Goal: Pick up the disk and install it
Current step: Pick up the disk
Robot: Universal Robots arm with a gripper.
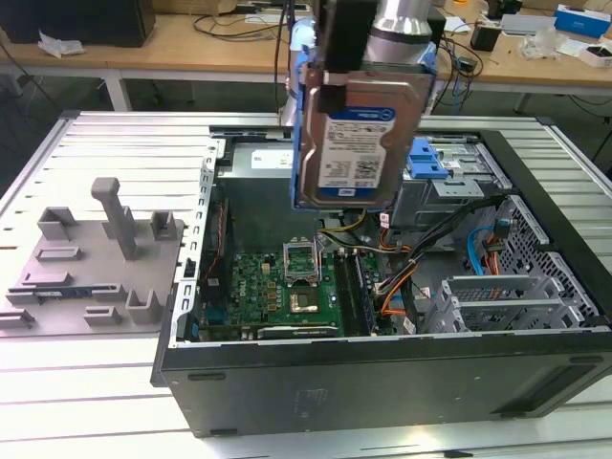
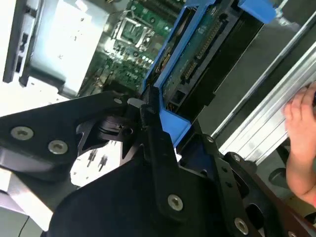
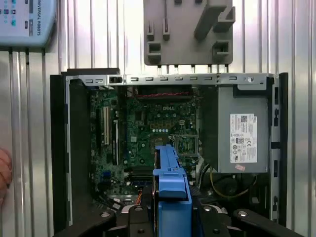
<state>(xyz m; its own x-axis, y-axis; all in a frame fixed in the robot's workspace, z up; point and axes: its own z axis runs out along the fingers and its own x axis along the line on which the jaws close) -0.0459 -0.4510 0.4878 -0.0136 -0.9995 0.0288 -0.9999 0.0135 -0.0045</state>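
A ribbed metal counter (image 1: 115, 143) carries an open computer case (image 1: 382, 382) and, just beside it on the exterior view's left, a grey fixture plate (image 1: 96, 273). Inside the case we see the green motherboard (image 1: 287, 277). Towards the exterior view's right there is a grey drive cage (image 1: 449, 186) with a blue latch piece (image 1: 427, 158) on top. The pincer (image 1: 354, 76) is closed on the disk (image 1: 356, 143) and grips its blue carrier frame at the upper edge. The disk hangs upright in the air above the open case, with its label turned to the exterior camera. In the second wrist view the black fingers (image 2: 155, 148) press the blue frame from both sides, and a person's hand (image 2: 301, 143) shows near the ribbed counter.
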